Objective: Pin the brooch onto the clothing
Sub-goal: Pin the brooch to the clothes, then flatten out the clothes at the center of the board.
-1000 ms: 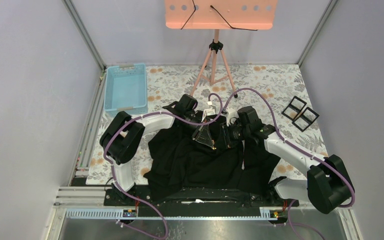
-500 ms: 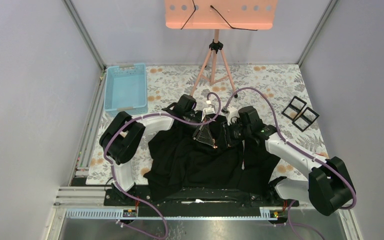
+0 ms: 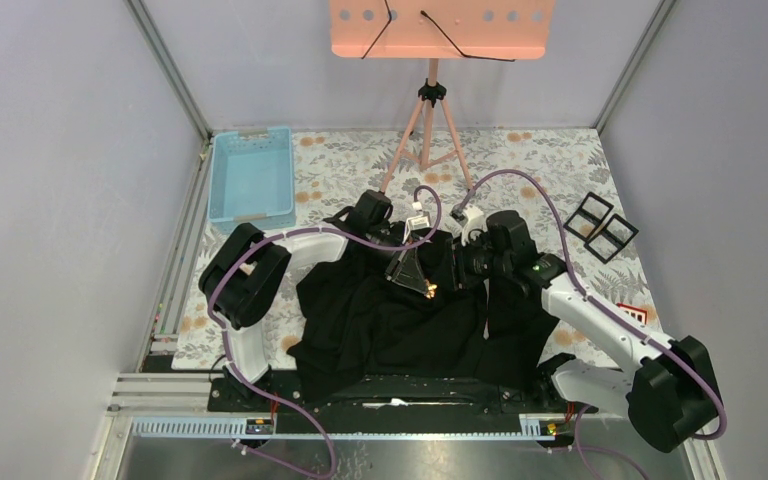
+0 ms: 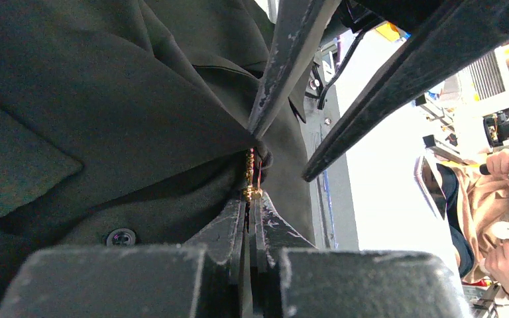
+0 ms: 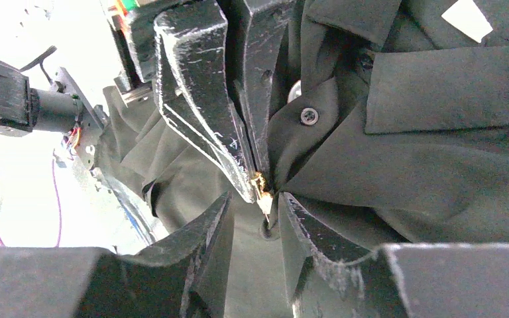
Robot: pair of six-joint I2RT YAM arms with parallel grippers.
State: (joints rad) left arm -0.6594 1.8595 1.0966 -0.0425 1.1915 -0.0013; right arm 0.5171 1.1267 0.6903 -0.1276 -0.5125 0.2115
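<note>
The black collared shirt (image 3: 390, 325) lies spread over the near middle of the table. My left gripper (image 3: 422, 282) is shut on a small gold brooch (image 3: 431, 291) and holds it against a fold of the shirt by the button placket. In the left wrist view the brooch (image 4: 250, 177) sticks out of the closed jaws (image 4: 250, 199) into the fabric (image 4: 106, 119). My right gripper (image 5: 257, 200) is open, its two fingers on either side of the brooch's pin tip (image 5: 263, 192) and the pinched fabric (image 5: 437, 172). In the top view it (image 3: 452, 272) meets the left gripper head-on.
A light blue basket (image 3: 251, 178) stands at the back left. A pink tripod stand (image 3: 430, 110) rises behind the shirt. Two black square frames (image 3: 600, 228) lie at the right, and a small red and white item (image 3: 633, 313) lies beside the right forearm.
The right arm's elbow has swung out to the right, uncovering the red and white item. The right gripper stays at the brooch. The left gripper has barely moved.
</note>
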